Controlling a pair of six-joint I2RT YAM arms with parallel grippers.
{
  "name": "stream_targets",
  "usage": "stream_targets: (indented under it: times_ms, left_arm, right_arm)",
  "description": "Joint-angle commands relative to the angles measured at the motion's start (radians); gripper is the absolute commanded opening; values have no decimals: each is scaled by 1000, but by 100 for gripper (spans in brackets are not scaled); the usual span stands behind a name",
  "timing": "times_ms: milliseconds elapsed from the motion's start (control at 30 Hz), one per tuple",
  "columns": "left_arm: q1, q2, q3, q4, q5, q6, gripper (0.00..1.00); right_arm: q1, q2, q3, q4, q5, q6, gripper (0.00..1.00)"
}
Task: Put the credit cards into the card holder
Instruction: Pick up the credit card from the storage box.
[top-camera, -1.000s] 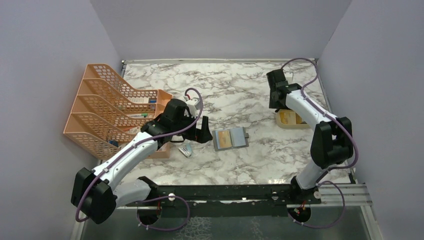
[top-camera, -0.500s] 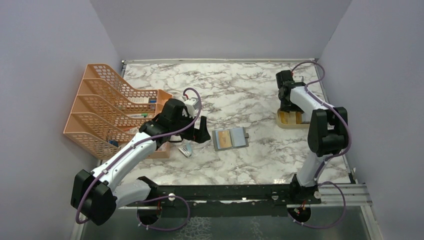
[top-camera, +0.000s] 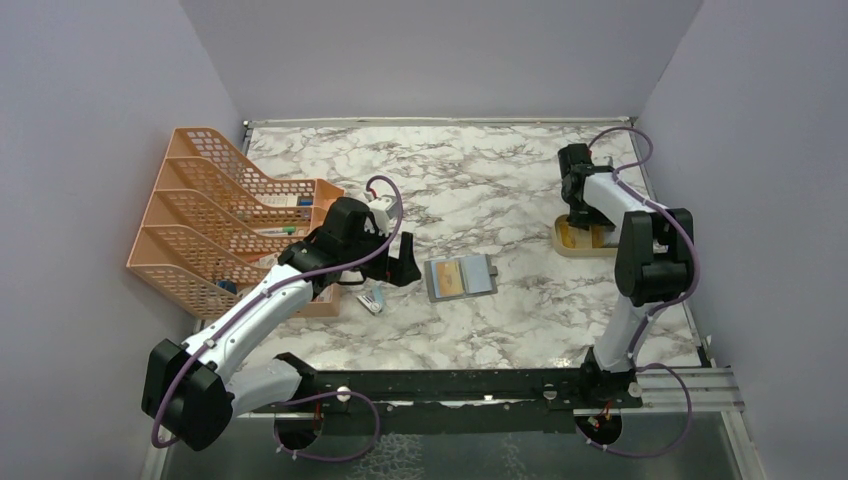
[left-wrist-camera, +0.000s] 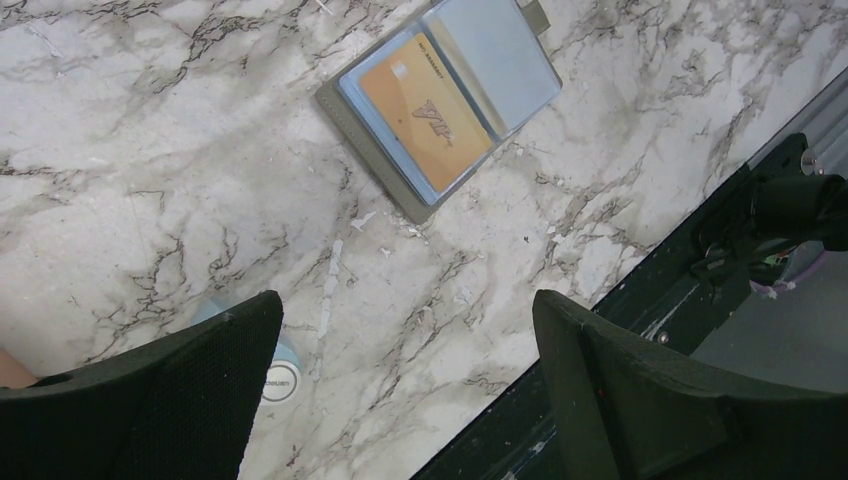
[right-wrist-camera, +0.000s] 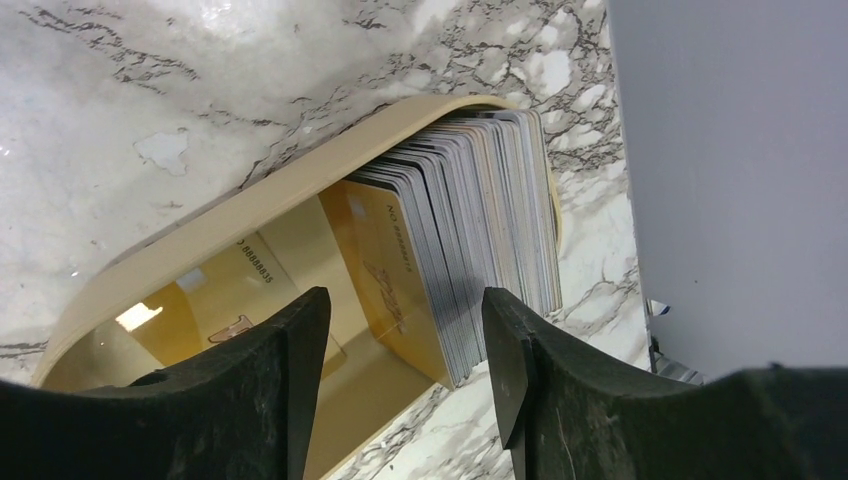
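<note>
On the white marble-patterned tabletop (top-camera: 480, 180), the grey card holder (left-wrist-camera: 440, 100) is being kept open, one glossy tan-gold card (left-wrist-camera: 425, 110) pocketed in its blue lining. The stack of thin rigid credit cards (right-wrist-camera: 470, 250) is being kept in the smooth oval tan tray (right-wrist-camera: 200, 250), straddled by the open, empty right gripper (right-wrist-camera: 402, 310). The left gripper (left-wrist-camera: 405, 300) is being held wide open near the holder, empty

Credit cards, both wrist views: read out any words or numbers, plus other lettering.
"NO 8888…", rest blurred: front card of the stack in the tray.
Run of 8s, not fully readable: flat card on the tray floor.
Too small to read: print on the card in the card holder; lettering on the round cap.
</note>
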Motion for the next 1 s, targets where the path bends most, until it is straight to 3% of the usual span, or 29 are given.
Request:
stream_targets:
  times_ms: [0,567,967]
  left_arm:
    - [12,-3,-2,-1,-11,1,99]
    - [28,2,-5,6,14,-7,99]
    - [31,-4,-6,8,16,-7,99]
  right_arm:
    - [-19,12,15,32,44,-19,56]
    - [-28,3,8,39,70,-39,38]
    - [-29,-17,9,34,85,-34,33]
